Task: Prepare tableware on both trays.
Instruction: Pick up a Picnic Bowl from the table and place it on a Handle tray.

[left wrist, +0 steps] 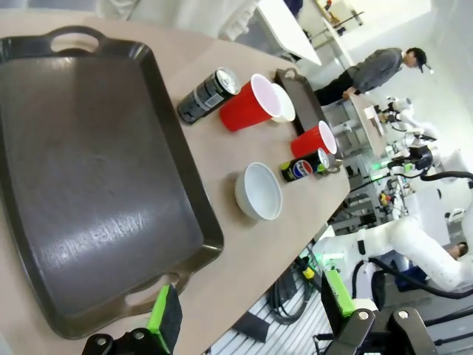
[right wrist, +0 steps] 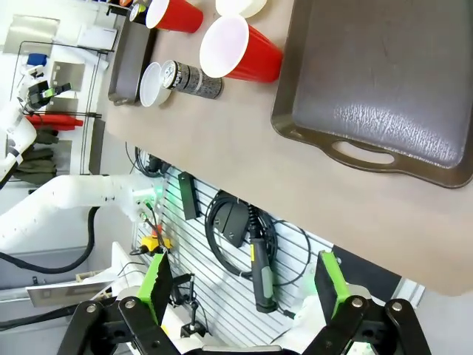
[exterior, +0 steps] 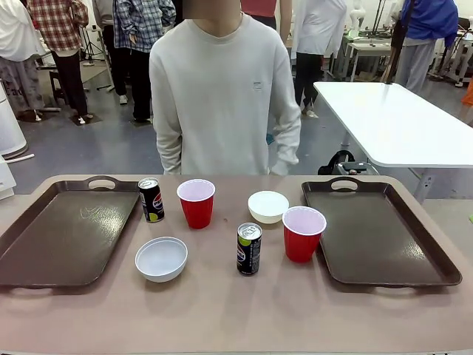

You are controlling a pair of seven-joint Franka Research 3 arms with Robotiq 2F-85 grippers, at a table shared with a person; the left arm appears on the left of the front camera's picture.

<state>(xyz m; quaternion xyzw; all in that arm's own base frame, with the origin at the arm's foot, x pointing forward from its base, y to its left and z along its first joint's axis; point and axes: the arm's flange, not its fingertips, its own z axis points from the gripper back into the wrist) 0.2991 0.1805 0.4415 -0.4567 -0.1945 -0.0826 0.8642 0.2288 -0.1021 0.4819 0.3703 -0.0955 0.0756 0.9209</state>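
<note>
Tableware for two settings stands loose at the middle of the tan table (exterior: 222, 318), between the empty left tray (exterior: 66, 237) at 9 o'clock and the empty right tray (exterior: 384, 244) at 3 o'clock. Within the cluster, a Pepsi can (exterior: 151, 200) stands at 11 o'clock, a red cup (exterior: 196, 203) at 12, a white bowl (exterior: 268, 206) at 1, a second cup (exterior: 303, 234) at 3, a second can (exterior: 249, 249) at 6 and a second bowl (exterior: 161, 259) at 8. The cups look light and thin-walled, likely to buckle or tip, so a gentle pinch over the rim seems best. The slim cans look stiff but slick, suited to a hold round the body. The bowls, rigid and smooth, offer only the rim. The left gripper (left wrist: 250, 307) and right gripper (right wrist: 242, 285) hang spread wide, holding nothing, by the table's 6 o'clock edge. A person (exterior: 222, 96) stands at 12 o'clock in a busy workshop.
</note>
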